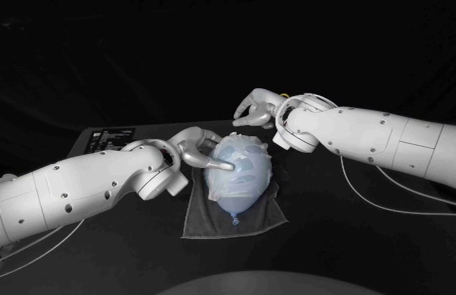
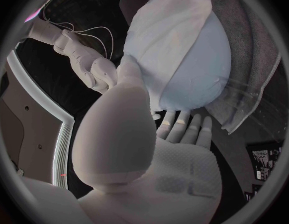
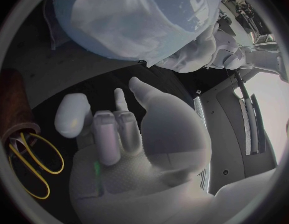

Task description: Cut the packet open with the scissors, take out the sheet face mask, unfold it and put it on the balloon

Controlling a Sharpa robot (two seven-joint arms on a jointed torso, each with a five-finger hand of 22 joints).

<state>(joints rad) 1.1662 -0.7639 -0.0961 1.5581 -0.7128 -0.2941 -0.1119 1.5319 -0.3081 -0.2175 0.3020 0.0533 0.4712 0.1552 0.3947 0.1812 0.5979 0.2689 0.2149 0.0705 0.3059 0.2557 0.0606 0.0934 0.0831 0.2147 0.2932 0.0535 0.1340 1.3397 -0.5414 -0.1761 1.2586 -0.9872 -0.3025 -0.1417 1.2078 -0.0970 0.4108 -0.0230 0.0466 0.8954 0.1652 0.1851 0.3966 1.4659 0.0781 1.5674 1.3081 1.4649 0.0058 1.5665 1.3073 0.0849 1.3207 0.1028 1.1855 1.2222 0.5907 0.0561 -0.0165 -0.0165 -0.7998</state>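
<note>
the balloon (image 1: 240,199) is lying on its side on a dark towel (image 1: 266,217) in the middle of the bench (image 1: 361,242), probably so it is not rolling away, and the face mask (image 1: 232,151) is already draped over its upper part, eye and mouth holes facing up. the left robot hand (image 1: 195,151) is released, grasping nothing, with its thumb pressing against the mask's middle, seemingly smoothing it down and steadying the balloon. the right robot hand (image 1: 258,109) is hovering just past the balloon's far end, loosely curled and holding nothing. the yellow-handled scissors (image 3: 26,159) are lying near it. a dark printed card (image 1: 105,139) is sitting at the bench's back left, and its white writing is too small for reading.
</note>
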